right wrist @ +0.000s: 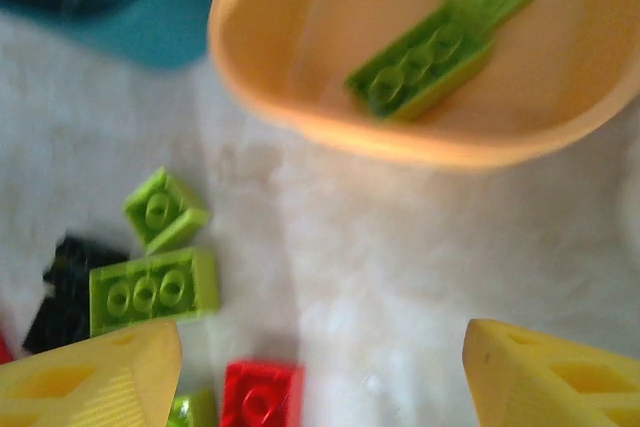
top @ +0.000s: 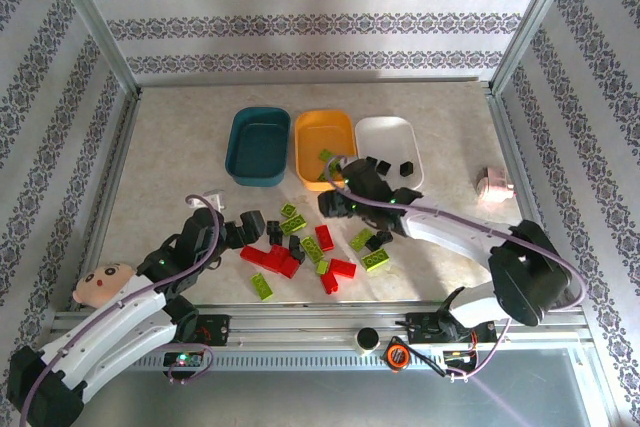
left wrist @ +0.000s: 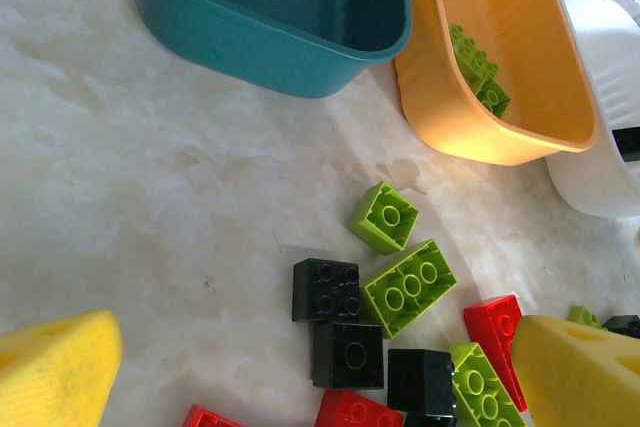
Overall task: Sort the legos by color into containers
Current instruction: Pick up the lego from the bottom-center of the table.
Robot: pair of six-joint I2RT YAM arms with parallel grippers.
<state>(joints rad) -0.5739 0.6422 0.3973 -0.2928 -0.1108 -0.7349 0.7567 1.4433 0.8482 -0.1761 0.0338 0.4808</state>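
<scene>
**Both claws apart and empty; most bricks loose on the table**

At the far left a doll's head (top: 100,283) lies beside the left arm. The left gripper (left wrist: 318,345) hovers over the left side of the legos (top: 305,247), its yellow fingers (left wrist: 55,372) spread wide with nothing between them. These red, lime and black bricks lie scattered on the table (top: 170,167) just in front of the trays and point in no common direction. In the left wrist view a long lime brick (left wrist: 410,287) sits studs down, its long axis running from lower left to upper right.

Behind the pile three trays stand side by side, each with its long axis pointing away from the arms. On the left is the teal tray (top: 258,147). The orange tray (top: 325,132) in the middle holds a lime brick (right wrist: 420,72) lying aslant. The right gripper (right wrist: 320,347) hangs at this tray's near edge, its claw apart and holding nothing. The white tray (top: 385,132) holds black bricks (top: 380,163). Farther right a small round tin (top: 492,184) sits well apart.
</scene>
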